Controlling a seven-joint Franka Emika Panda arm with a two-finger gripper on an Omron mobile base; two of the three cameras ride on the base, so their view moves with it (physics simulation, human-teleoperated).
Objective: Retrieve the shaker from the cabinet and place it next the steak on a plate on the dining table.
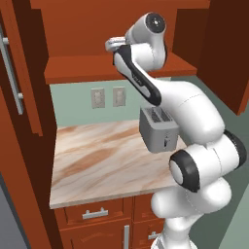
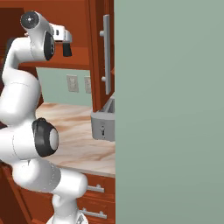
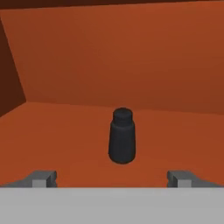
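Observation:
The shaker (image 3: 121, 136), small, black and cylindrical with a narrower top, stands upright on the reddish-brown shelf of the cabinet (image 3: 52, 131). My gripper (image 3: 113, 178) is open and faces it, one fingertip on each side and a little short of it, with nothing between the fingers. From the base, the gripper (image 1: 112, 44) reaches in over the cabinet shelf (image 1: 73, 68) at shelf height, and the dark shaker stands in the open cabinet. The steak, the plate and the dining table are out of view.
Below the cabinet, a grey toaster (image 1: 158, 129) stands on a small marbled counter (image 1: 97, 155) with drawers (image 1: 95, 213) beneath. An open cabinet door with a grey bar handle (image 1: 12, 73) stands to the left. A grey-green wall (image 2: 170, 109) blocks the right.

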